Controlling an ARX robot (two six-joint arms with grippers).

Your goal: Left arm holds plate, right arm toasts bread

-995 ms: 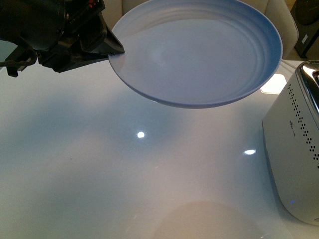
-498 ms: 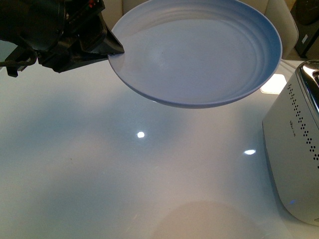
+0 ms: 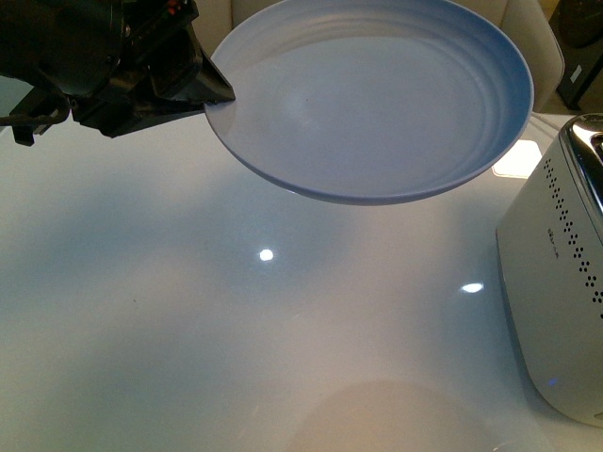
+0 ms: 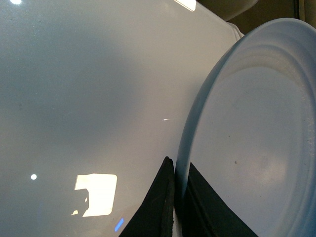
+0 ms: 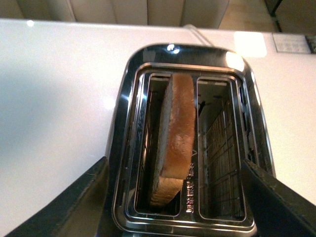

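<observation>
White glossy table [image 3: 141,311] lies under the plate [image 3: 377,104], raised at top centre with its rim pinched by the left gripper [image 3: 221,94] at upper left. At right, the bread [image 5: 177,128] stands upright in one slot of the toaster [image 3: 556,282], the right gripper [image 5: 173,165] spread wide above, grasping nothing.

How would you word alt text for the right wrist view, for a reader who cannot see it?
A slice of bread stands on edge in one slot of a shiny two-slot toaster; the other slot is empty. The open right end effector flanks the toaster on both sides.
</observation>
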